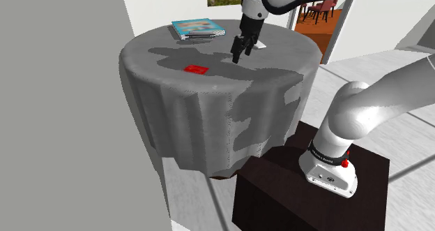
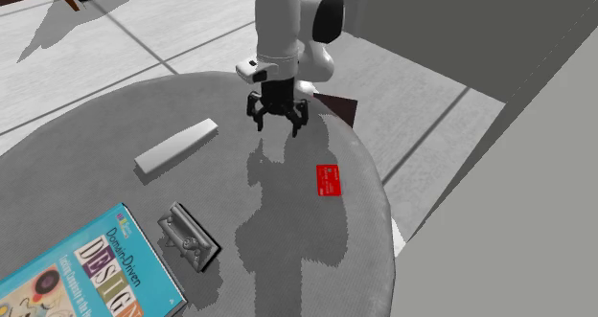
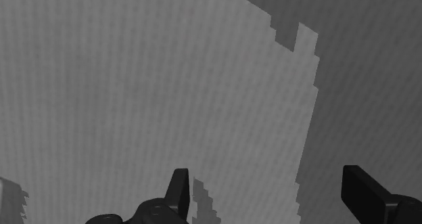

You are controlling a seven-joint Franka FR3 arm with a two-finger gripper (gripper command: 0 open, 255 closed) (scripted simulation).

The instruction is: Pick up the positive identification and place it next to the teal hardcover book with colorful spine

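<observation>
Teal book (image 2: 72, 275) reads "DESIGN" (author line unclear).

Home interior, cloth-draped round table (image 1: 199, 128), doorway (image 1: 312, 26) (dining chairs (image 1: 323, 6) beyond)

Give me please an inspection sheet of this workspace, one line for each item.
Surface: round table, covered in grey.
Job's things: red card lying flat, apart from the gripper; teal book near the table's edge.
Clutter: white flat bar; small grey object beside the book.
Grippers: gripper open over the table, holding nothing.
Cables: nothing seen.
Surroundings: dark stand; doorway with a chair; grey floor.
</observation>
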